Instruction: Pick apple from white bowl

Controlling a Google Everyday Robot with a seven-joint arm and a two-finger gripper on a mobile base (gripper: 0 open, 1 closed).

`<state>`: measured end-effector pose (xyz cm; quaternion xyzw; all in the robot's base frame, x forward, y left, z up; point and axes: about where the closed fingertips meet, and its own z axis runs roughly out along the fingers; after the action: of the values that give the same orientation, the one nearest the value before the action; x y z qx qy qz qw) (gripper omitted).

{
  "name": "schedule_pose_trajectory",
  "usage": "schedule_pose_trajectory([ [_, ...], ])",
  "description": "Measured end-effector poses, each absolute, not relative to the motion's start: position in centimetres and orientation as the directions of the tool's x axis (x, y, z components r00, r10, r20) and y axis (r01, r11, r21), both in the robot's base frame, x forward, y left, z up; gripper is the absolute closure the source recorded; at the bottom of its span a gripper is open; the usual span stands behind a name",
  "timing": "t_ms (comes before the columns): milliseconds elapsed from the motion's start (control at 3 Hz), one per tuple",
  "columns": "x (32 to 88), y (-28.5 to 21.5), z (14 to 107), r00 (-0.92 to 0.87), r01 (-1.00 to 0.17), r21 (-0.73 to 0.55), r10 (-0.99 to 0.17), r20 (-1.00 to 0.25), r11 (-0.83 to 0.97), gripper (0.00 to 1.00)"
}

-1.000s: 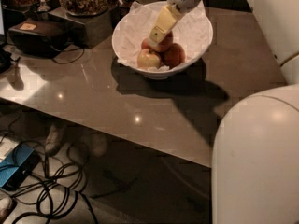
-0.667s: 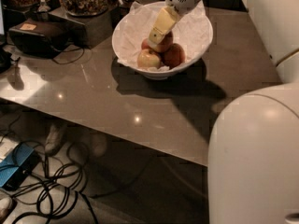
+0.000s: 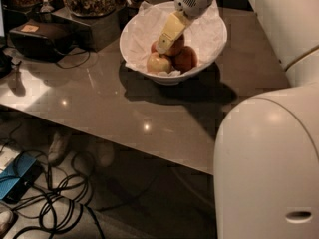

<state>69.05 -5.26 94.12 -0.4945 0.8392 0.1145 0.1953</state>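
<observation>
Dim scene, small glints of overhead light on table (image 3: 99,103), dark shadow around white bowl (image 3: 172,77) (claw (image 3: 164,45) lit inside it).

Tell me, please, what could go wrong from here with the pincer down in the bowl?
1. The pincer is down among apples piled close together in the bowl; it may push one aside or set them rolling rather than grip one.
2. Crumpled paper lines the bowl right beside the pincer and could get caught and dragged up.
3. The bowl stands on a glossy table, so a sideways push might slide it.
</observation>
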Motion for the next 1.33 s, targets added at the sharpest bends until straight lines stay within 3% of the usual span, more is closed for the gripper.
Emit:
schedule_pose_trajectory([
  [1000, 69.5, -4.6, 92.2, -0.44, -0.881, 0.039, -0.788, -0.431, 0.471, 0.12],
  [1333, 69.5, -4.4, 91.8, -0.441, -0.882, 0.044, -0.788, -0.429, 0.469, 0.27],
])
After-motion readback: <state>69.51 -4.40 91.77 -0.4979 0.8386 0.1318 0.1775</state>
